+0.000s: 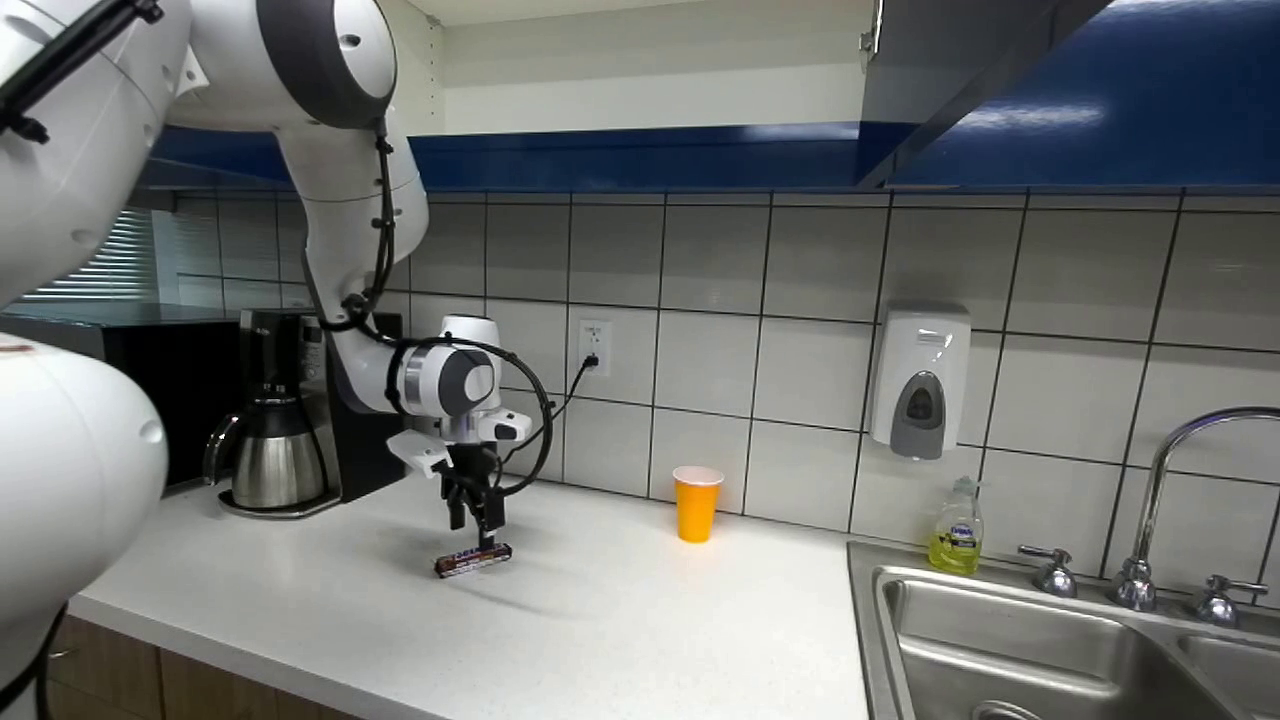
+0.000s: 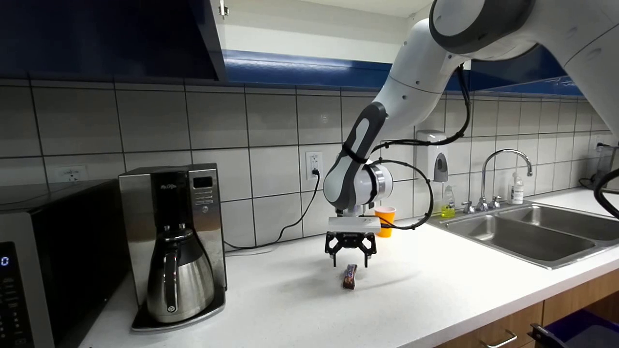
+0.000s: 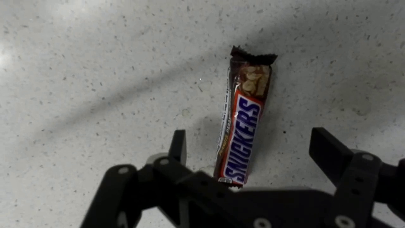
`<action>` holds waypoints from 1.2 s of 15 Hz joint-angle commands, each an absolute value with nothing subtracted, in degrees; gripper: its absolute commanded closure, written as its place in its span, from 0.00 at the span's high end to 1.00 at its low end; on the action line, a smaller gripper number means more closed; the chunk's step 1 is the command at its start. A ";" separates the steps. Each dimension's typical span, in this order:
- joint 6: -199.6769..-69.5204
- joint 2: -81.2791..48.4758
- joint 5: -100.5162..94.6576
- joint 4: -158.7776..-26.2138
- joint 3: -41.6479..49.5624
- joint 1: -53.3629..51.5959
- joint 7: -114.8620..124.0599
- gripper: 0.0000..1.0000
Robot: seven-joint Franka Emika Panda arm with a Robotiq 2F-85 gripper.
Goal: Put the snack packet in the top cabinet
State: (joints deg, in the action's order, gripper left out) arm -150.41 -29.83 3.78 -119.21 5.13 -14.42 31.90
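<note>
So the candy bar (image 3: 240,126) is lying on the white tabletop (image 1: 640,620), and the pincer (image 2: 350,261) is hanging right over one end of it, fingers (image 3: 329,152) spread wide and holding nothing. In the wrist view the bar's sitting in the gap, a bit nearer one finger than the other. I'm reading this as the lining-up part of the pickup, so nothing's getting put away yet. The fingers are hovering above the tabletop, not touching it. Next move, I'm thinking, is calling for a small shift toward the bar's middle, going down, then squeezing across the narrow width. Grabbing only the end is probably risking a droopy, twisting bar. After that it's needing a tall lift, since the top cabinet (image 1: 650,95) is standing open way up above, its white inside showing in both exterior views.
</note>
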 commanded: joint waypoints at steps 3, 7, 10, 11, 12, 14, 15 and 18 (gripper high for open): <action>-149.55 -31.77 2.54 -116.95 6.32 -15.72 36.62 1.00; -149.15 -32.93 2.36 -115.79 6.58 -16.05 37.81 1.00; -148.00 -33.86 2.25 -114.62 6.89 -16.27 38.61 1.00; -147.52 -34.17 2.24 -114.22 7.00 -16.36 38.89 1.00; -147.18 -34.35 2.28 -113.96 7.02 -16.36 38.98 1.00; -146.39 -34.65 2.30 -113.43 7.03 -16.32 39.26 1.00; -145.86 -34.76 2.22 -113.16 7.11 -16.38 39.54 1.00; -144.69 -35.07 2.10 -112.47 7.00 -16.24 40.00 1.00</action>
State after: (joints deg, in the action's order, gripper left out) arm -147.67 -34.46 3.72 -114.52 6.15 -15.45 37.42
